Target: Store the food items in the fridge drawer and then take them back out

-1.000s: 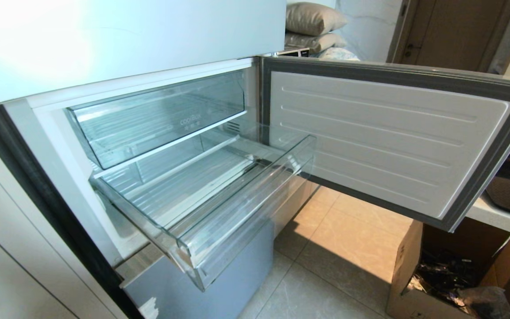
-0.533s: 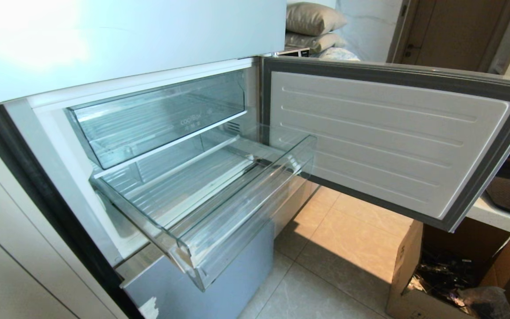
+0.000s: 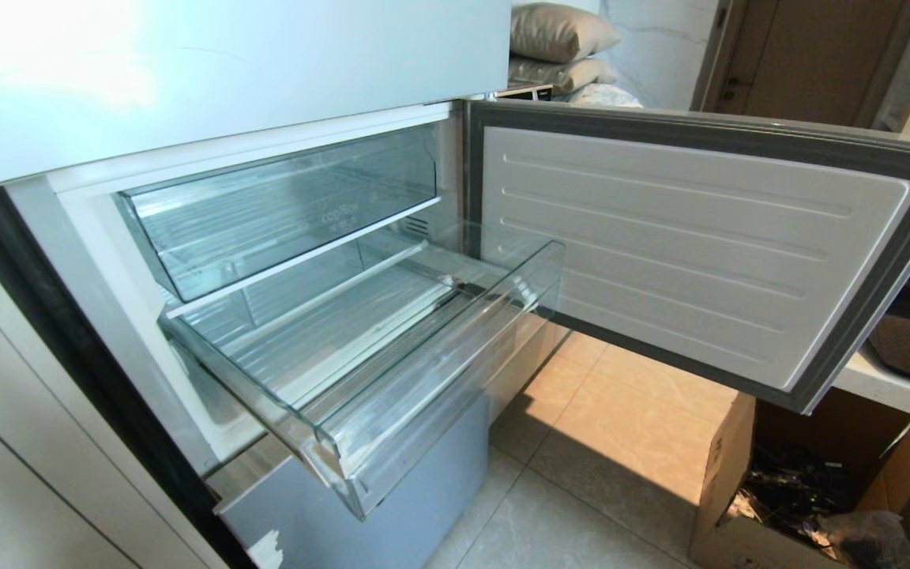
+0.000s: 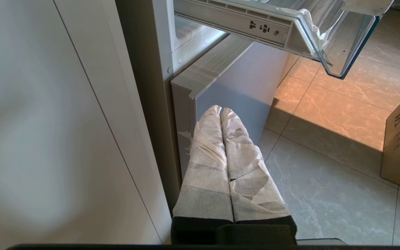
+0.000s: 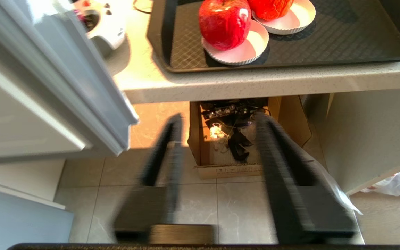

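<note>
Nothing has shifted in the head view since the earlier frames: fridge drawer [image 3: 392,356] pulled out and bare, taller-fronted clear drawer [image 3: 281,209] above it, door [image 3: 692,245] swung open. Neither arm shows there. Left hand [image 4: 221,110] hangs low beside the fridge base over the floor tiles, wrapped fingers [image 4: 207,152] pressed together, clenched on nothing. Right hand [image 5: 217,121] sits below the desk [image 5: 255,83] edge, jaws spread apart, holding nothing. Food item [image 5: 225,22] rests on a white dish [image 5: 245,48] in the black tray [image 5: 325,41] on the desk; second red piece [image 5: 269,7] just behind it. Cardboard box [image 5: 221,166] on floor beneath.
</note>
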{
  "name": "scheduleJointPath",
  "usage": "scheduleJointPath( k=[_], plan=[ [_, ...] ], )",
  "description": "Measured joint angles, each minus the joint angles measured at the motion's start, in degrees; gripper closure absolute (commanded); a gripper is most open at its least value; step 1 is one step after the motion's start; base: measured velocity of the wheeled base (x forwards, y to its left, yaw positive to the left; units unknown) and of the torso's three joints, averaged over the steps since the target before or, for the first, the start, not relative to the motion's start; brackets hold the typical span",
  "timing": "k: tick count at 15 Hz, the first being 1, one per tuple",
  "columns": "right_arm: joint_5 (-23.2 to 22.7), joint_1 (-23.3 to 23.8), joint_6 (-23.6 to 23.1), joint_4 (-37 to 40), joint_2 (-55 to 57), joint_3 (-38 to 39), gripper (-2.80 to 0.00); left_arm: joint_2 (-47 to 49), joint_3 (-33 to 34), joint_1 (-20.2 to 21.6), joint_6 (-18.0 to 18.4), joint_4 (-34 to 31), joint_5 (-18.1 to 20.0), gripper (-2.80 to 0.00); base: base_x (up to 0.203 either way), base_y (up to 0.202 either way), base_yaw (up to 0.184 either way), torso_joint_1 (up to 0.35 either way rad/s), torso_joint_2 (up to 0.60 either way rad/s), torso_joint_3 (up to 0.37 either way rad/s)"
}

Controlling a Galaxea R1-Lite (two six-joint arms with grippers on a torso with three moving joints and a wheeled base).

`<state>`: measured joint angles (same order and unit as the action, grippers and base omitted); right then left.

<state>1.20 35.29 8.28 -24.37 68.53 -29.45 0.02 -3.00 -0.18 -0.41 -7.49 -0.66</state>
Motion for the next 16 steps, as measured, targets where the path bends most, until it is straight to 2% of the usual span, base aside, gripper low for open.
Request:
scheduleJointPath(
  k=[3, 7, 9, 16],
  plan=[
    [-0.9, 0.9, 0.2, -6.9, 7.2, -1.8, -2.80, 0.0, 0.0, 0.0, 0.0, 0.0, 0.0, 0.00, 0.000, 0.000, 0.000, 0.000, 0.00, 0.000],
    [-5.7, 1.4, 0.1, -23.3, 18.0, -3.2, -2.80, 0.0, 0.0, 0.0, 0.0, 0.0, 0.0, 0.00, 0.000, 0.000, 0.000, 0.000, 0.00, 0.000],
    [-7.0, 2.8, -0.1, -28.9, 22.4, -4.6, -2.80, 0.0, 0.0, 0.0, 0.0, 0.0, 0.0, 0.00, 0.000, 0.000, 0.000, 0.000, 0.00, 0.000],
    [-8.5, 5.8, -2.5, -31.4, 35.5, -13.6, -2.80, 0.0, 0.1, 0.0, 0.0, 0.0, 0.0, 0.00, 0.000, 0.000, 0.000, 0.000, 0.00, 0.000]
  ],
)
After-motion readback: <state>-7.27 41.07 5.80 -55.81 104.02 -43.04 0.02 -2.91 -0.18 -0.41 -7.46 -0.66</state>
